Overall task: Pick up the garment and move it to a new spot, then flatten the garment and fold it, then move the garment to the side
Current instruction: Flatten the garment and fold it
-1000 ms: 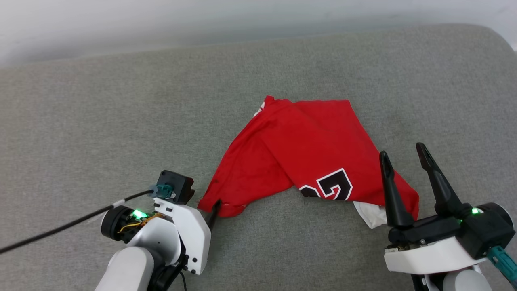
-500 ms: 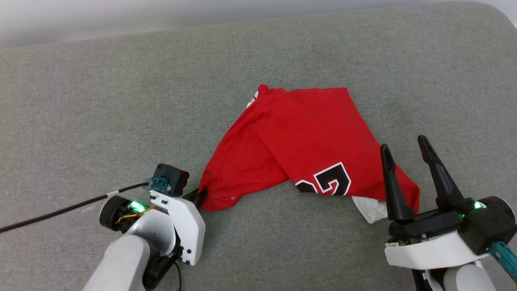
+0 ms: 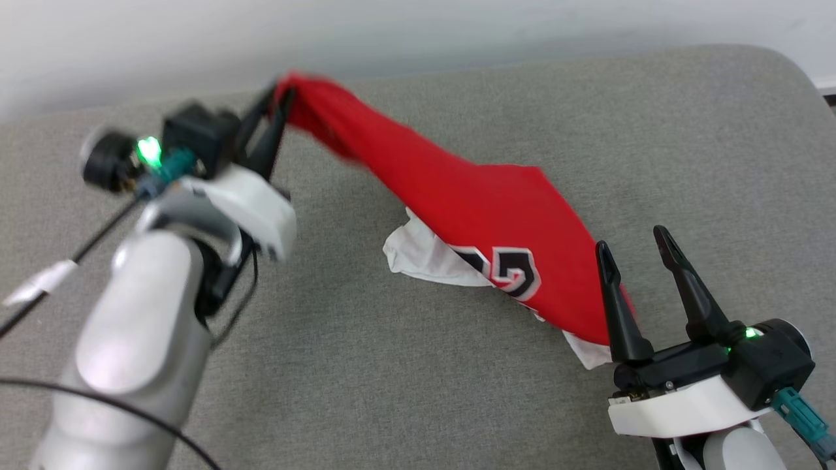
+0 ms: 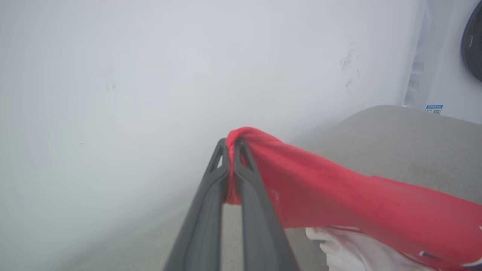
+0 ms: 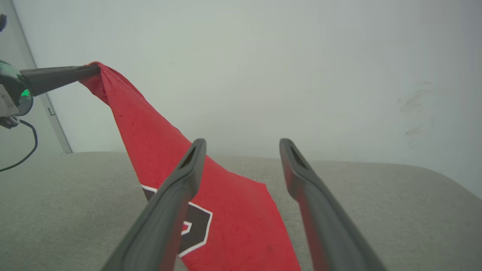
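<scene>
The red garment [image 3: 483,215] stretches in a taut diagonal from the upper left down to the lower right of the grey surface [image 3: 392,391]. My left gripper [image 3: 277,98] is shut on its raised red corner, high above the surface; the left wrist view shows the cloth [image 4: 339,195] pinched between the tips of the gripper [image 4: 231,145]. Black white-outlined numerals [image 3: 513,274] and a white sleeve [image 3: 418,258] hang under the fold. My right gripper [image 3: 630,238] stands open at the lower right, beside the garment's low end, holding nothing. In the right wrist view the garment [image 5: 233,226] passes behind the open gripper [image 5: 243,145].
A pale wall [image 3: 418,32] rises right behind the grey cushioned surface, whose rounded corner [image 3: 793,72] is at the upper right. A black cable [image 3: 98,232] trails from my left arm toward the lower left.
My left gripper has swung up and far back with the garment's corner, lifting and stretching the cloth. A white sleeve now shows underneath. The right gripper stayed put.
</scene>
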Controlling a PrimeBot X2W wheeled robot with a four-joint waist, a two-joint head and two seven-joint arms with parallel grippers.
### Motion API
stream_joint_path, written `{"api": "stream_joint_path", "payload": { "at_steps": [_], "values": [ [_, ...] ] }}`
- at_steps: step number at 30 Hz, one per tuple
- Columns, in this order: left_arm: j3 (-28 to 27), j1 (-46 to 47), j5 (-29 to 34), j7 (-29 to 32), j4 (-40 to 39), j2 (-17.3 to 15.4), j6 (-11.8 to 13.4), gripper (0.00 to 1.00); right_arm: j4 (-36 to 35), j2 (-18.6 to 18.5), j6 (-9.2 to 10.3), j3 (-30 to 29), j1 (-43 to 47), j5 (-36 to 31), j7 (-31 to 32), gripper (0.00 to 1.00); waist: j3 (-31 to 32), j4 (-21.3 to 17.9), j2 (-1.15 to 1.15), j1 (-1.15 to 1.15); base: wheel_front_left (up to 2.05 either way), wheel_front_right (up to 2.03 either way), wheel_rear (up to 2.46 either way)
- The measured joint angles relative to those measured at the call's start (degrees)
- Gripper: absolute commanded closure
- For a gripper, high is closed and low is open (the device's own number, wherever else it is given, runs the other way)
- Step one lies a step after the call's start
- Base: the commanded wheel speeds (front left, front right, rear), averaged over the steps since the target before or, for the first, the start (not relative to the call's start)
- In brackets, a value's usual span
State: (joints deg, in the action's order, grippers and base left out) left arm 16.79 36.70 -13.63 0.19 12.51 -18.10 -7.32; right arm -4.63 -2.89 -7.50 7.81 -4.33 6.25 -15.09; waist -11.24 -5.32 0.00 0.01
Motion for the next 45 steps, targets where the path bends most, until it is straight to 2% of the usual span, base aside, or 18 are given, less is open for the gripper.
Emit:
{"api": "stream_joint_path", "payload": {
  "at_steps": [7, 12, 15, 16, 18, 23, 24, 25, 31, 36, 41, 44, 45],
  "values": [
    [-0.2, 12.4, 3.1, -6.4, -1.0, -1.2, 0.0, 1.00, 0.4, 0.0, 0.00, 0.1, 0.3, 0.6, 0.0, 0.00, 2.4, -0.6, 0.00, -0.01, 0.00, 0.00, 0.00],
    [4.4, 10.4, 3.5, -7.4, -3.1, -1.4, 0.0, 1.00, 0.3, 0.0, 0.00, -0.1, 1.3, 0.8, 0.0, 0.00, 3.4, -0.1, 0.00, -0.01, 0.00, 0.00, 0.00],
    [11.0, 3.4, 3.2, -6.0, -4.9, -1.0, -0.1, 1.00, 0.3, 0.0, 0.00, -0.7, 1.9, 0.7, 0.0, 0.00, 3.9, 0.5, 0.00, -0.01, 0.00, 0.00, 0.00],
    [11.0, 3.4, 3.2, -6.0, -4.9, -1.0, -0.1, 1.00, 0.3, 0.0, 0.00, -0.7, 1.9, 0.7, 0.0, 0.00, 3.9, 0.5, 0.00, -0.01, 0.00, 0.00, 0.00],
    [16.2, -1.3, 2.3, -5.1, -6.1, -0.2, -0.2, 1.00, 0.3, 0.0, 0.00, -1.2, 2.1, 0.5, 0.0, 0.00, 4.2, 0.9, 0.00, -0.01, 0.00, 0.00, 0.00],
    [26.8, -8.3, 0.0, -4.9, -5.2, 2.8, -0.2, 1.00, 0.0, 0.0, 0.00, -2.6, 1.7, 0.0, 0.0, 0.00, 4.8, 0.9, 0.00, -0.01, 0.00, 0.00, 0.00],
    [30.9, -10.2, -0.7, -4.9, -3.7, 4.2, -0.2, 1.00, -0.2, 0.0, 0.00, -3.7, 1.4, -0.2, 0.0, 0.00, 4.8, 0.6, 0.00, -0.01, 0.00, 0.00, 0.00],
    [30.9, -10.2, -0.7, -4.9, -3.7, 4.2, -0.2, 1.00, -0.2, 0.0, 0.00, -3.7, 1.4, -0.2, 0.0, 0.00, 4.8, 0.6, 0.00, -0.01, 0.00, 0.00, 0.00],
    [44.1, -11.9, -3.2, -5.0, 1.0, 7.5, -0.2, 1.00, -0.3, 0.0, 0.00, -6.0, 1.0, 0.2, 0.0, 0.00, 4.8, -0.4, 0.00, -0.01, 0.00, 0.00, 0.00],
    [53.7, -10.6, -7.9, -5.4, 4.5, 9.6, -0.2, 1.00, -0.2, 0.0, 0.00, -6.3, 0.8, 0.3, 0.0, 0.00, 4.6, -1.3, 0.00, -0.01, 0.00, 0.00, 0.00],
    [56.3, -7.8, -11.0, -5.7, 6.4, 11.7, -0.2, 1.00, 0.1, 0.0, 0.00, -5.7, 0.7, 0.3, 0.0, 0.00, 4.1, -2.0, 0.00, -0.01, 0.00, 0.00, 0.00],
    [56.4, -9.2, -10.9, -1.7, 5.6, 12.9, -0.2, 1.00, 0.5, 0.0, 0.00, -5.2, 0.7, 0.4, 0.0, 0.00, 3.9, -2.5, 0.00, -0.01, 0.00, 0.00, 0.00],
    [56.5, -10.3, -10.7, 0.0, 4.9, 13.2, -0.2, 0.73, 0.5, 0.0, 0.00, -5.0, 0.7, 0.4, 0.0, 0.00, 3.9, -2.7, 0.00, -0.01, 0.00, 0.00, 0.00]
  ]
}}
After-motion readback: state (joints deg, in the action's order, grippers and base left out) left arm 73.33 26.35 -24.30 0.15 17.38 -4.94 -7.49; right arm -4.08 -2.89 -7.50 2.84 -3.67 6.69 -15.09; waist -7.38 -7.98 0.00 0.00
